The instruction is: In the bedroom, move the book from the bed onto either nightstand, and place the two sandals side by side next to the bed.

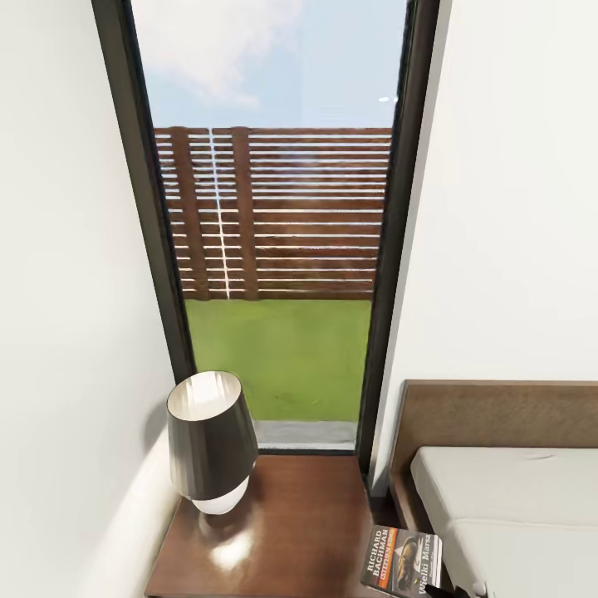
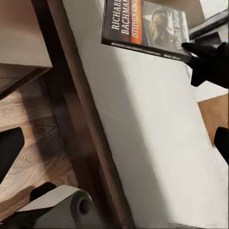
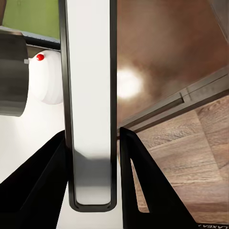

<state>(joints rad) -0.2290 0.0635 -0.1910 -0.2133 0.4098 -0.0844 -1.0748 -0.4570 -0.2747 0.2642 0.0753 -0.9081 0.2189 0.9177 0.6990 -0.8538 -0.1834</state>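
The book [image 1: 403, 561], a dark paperback with orange and white lettering, hangs at the nightstand's [image 1: 299, 531] right edge, beside the bed [image 1: 515, 498]. My right gripper [image 3: 93, 134] is shut on it. In the right wrist view the book [image 3: 90, 95] stands edge-on between the two black fingers [image 3: 47, 181], above the glossy brown nightstand top [image 3: 167, 47]. The left wrist view shows the book [image 2: 143, 26] held at one end by the right gripper [image 2: 205, 57], over the white mattress [image 2: 157, 143]. My left gripper [image 2: 114, 148] is open and holds nothing. The two sandals are out of view.
A dark-shaded lamp [image 1: 212, 440] with a white base stands on the nightstand's left half. Behind it is a tall dark-framed window [image 1: 274, 249] between white walls. The bed's dark frame [image 2: 81, 119] borders the wood-plank floor [image 2: 33, 129].
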